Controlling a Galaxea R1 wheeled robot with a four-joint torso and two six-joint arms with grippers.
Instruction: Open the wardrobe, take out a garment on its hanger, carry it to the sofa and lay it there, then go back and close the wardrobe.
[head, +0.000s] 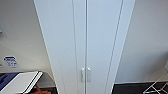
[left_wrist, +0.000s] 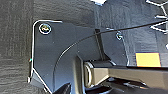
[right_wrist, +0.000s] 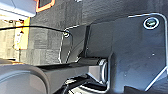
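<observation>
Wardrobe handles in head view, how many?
2. Both sit low on the closed wardrobe, flanking the centre seam: the left handle on the left door, the right handle on the right door. Nothing blocks the doors, so none looks hidden.

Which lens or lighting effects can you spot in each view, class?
Head view: wide-angle distortion makes the wardrobe taper downward; soft blur on its paired handles; even light. Left wrist view: bright glint on a round fitting. Right wrist view: bright glint on the edges of the black bracket.

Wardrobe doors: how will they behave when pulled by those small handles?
The wardrobe doors look tall, slim and rigid: probably light, swinging easily. The paired handles are small and smooth, so grip may slip. The narrow, tall cabinet might rock if yanked.
</observation>
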